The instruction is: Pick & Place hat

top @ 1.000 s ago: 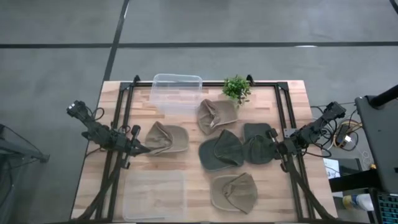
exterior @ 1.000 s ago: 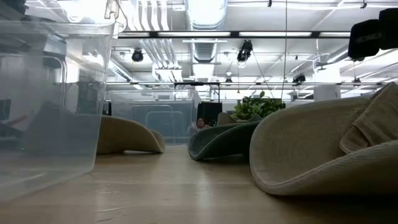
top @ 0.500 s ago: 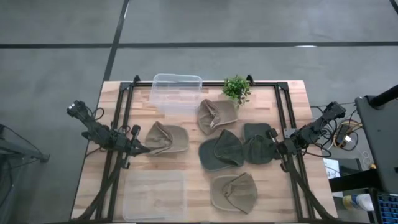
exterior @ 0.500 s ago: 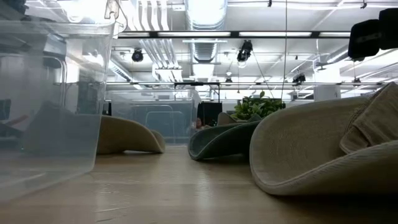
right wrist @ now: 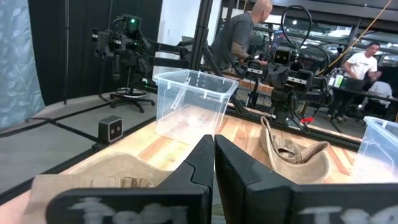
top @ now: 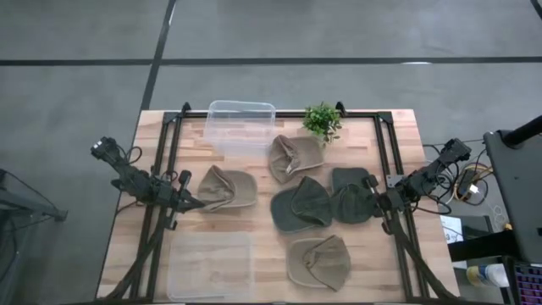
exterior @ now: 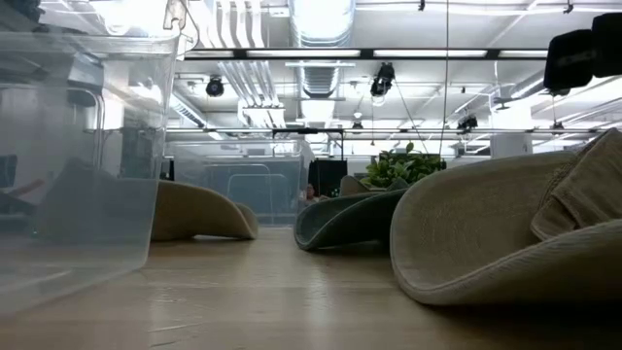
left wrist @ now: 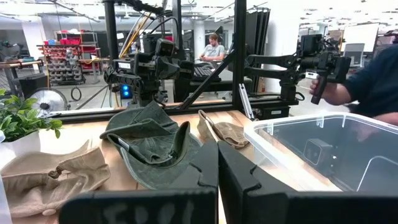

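Several hats lie on their brims on the wooden table: a tan hat (top: 227,188) on the left, a tan hat (top: 295,157) toward the far side, a dark green hat (top: 301,204) in the middle, a dark green hat (top: 349,200) on the right and a tan hat (top: 319,261) near the front. My left gripper (top: 196,202) (left wrist: 217,171) is shut and sits high by the near-left edge of the left tan hat. My right gripper (top: 371,190) (right wrist: 214,158) is shut over the right edge of the right dark green hat. In the low view the right arm (exterior: 583,49) hangs well above the table.
A clear bin (top: 240,125) stands at the far edge, and another clear bin (top: 210,265) sits at the near left. A small potted plant (top: 322,120) stands at the far edge. Black frame rails (top: 166,152) run along both table sides. People and other rigs show in the room behind.
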